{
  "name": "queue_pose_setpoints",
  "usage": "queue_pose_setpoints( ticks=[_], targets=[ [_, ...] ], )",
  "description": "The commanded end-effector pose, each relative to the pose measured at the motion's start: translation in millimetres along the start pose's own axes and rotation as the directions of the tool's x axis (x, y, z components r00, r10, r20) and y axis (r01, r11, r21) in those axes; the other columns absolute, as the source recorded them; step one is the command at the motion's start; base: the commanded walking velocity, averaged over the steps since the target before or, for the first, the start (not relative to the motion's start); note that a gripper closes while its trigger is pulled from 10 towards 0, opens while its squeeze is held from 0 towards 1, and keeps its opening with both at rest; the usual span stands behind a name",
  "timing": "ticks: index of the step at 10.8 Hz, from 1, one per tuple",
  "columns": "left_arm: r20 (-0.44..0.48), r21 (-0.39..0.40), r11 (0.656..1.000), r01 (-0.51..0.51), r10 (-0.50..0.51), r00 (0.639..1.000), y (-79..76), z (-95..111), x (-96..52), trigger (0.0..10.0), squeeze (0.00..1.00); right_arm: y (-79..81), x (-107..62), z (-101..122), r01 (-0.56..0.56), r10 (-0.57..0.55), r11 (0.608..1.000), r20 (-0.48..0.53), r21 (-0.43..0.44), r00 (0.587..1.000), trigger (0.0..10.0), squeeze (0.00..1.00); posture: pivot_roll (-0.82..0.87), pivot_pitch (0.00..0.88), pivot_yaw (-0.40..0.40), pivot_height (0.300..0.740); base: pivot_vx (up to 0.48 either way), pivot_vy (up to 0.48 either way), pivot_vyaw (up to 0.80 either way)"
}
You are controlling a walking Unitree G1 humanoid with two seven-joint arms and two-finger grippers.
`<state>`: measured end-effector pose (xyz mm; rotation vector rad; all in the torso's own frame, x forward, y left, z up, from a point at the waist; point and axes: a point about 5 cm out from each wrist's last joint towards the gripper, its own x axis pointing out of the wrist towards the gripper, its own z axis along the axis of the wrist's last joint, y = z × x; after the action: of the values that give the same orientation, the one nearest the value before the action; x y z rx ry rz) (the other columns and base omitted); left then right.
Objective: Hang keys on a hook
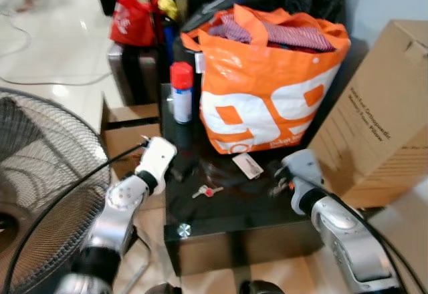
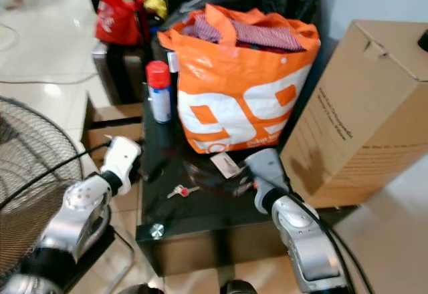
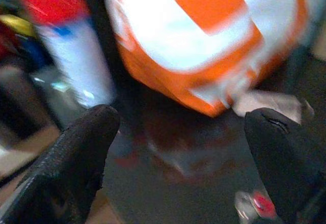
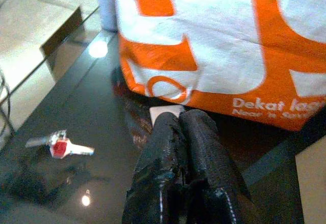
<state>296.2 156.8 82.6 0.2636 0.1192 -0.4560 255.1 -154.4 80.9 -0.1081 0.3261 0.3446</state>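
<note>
**A:** So where are the keys sitting right now?

**B:** The keys [image 1: 206,191], silver with a red tag, are lying flat on the black glass table [image 1: 221,220], about mid-table and a bit toward my near edge. Nothing is touching them. My left gripper [image 3: 178,147] is hovering just at their 9 o'clock, fingers spread wide apart, and in my left wrist view the red tag is peeking out right by one fingertip. My right gripper [image 4: 183,132] is hanging over at the keys' 3 o'clock, near them but apart, with its two black fingers pressed together and gripping nothing.

**A:** What's lying around them?

**B:** A small white card [image 1: 248,166] is resting at the keys' 1 o'clock, just in front of a big orange and white bag [image 1: 267,80] stuffed with striped cloth. A spray can [image 1: 181,92] with a red cap is standing upright at 11 o'clock, beside the bag. A round silver fitting [image 1: 183,229] is sitting at 7 o'clock near the table's corner. Farther out, a cardboard box [image 1: 381,113] is leaning at 3 o'clock, and a fan [image 1: 40,187] with a wire grille is standing at 9 o'clock, past my left arm.
</note>
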Motion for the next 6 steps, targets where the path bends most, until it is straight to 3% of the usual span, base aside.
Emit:
queue_pose_setpoints(
  ticks=[1,3,4,6],
  targets=[
    [0.016,-0.005,0.999,-0.049,0.049,0.999,4.7,4,-3.1,10.0,0.00,-6.2,-2.8,-6,0.034,-0.034,0.999,-0.012,0.027,0.999,10.0,0.00,-0.15,0.000,0.017,0.740,0.000,0.000,0.00],
    [0.015,-0.022,0.995,-0.101,0.101,0.995,1.9,4,-9.0,10.0,0.00,1.4,-0.8,-9,-0.053,0.052,0.997,-0.016,-0.048,0.999,10.0,0.00,-0.14,0.000,0.009,0.740,0.000,-0.435,0.23],
    [0.023,-0.019,0.992,-0.121,0.122,0.992,0.7,6,-10.9,10.0,0.00,2.5,-0.9,-10,-0.057,0.056,0.997,-0.018,-0.055,0.998,10.0,0.00,-0.14,0.000,0.005,0.740,0.000,-0.480,0.80],
    [0.041,-0.033,0.979,-0.202,0.203,0.978,-0.7,3,-19.0,10.0,0.00,-1.2,-1.6,-14,-0.010,0.010,1.000,-0.012,-0.027,1.000,10.0,0.00,-0.13,0.000,0.002,0.740,0.000,-0.362,0.00]
  ],
)
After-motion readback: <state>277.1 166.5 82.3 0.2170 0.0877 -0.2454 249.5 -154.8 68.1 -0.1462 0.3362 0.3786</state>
